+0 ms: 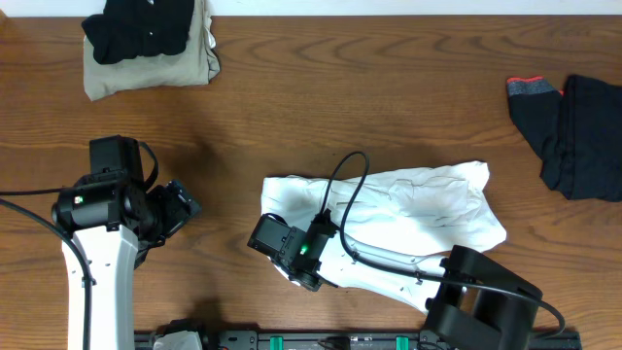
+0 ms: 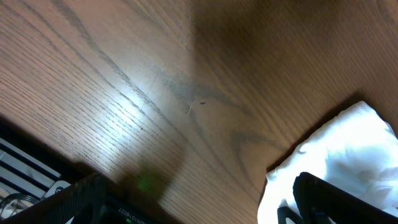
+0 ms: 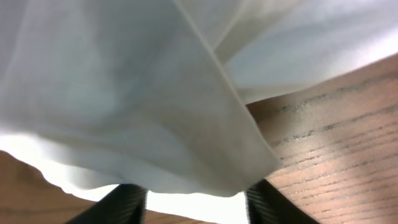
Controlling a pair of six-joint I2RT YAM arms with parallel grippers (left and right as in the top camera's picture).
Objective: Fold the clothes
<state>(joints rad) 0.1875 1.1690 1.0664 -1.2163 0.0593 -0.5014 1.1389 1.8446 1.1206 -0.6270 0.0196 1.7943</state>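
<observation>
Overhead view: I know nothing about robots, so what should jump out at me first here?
A crumpled white shirt lies mid-table, with the right gripper at its left edge, cloth filling its wrist view. A khaki garment with black clothes on top sits at the far-left corner, and another black garment lies at the right edge.

The overhead view is evenly lit and sharp. The white shirt reads bright, while the black clothes at 2 o'clock lose detail. In the left wrist view the counter is sharp, with a pale sheen at 9 o'clock and deep shadow at 1 o'clock. The right wrist view is blurred cloth, blown out at 6 o'clock.
</observation>
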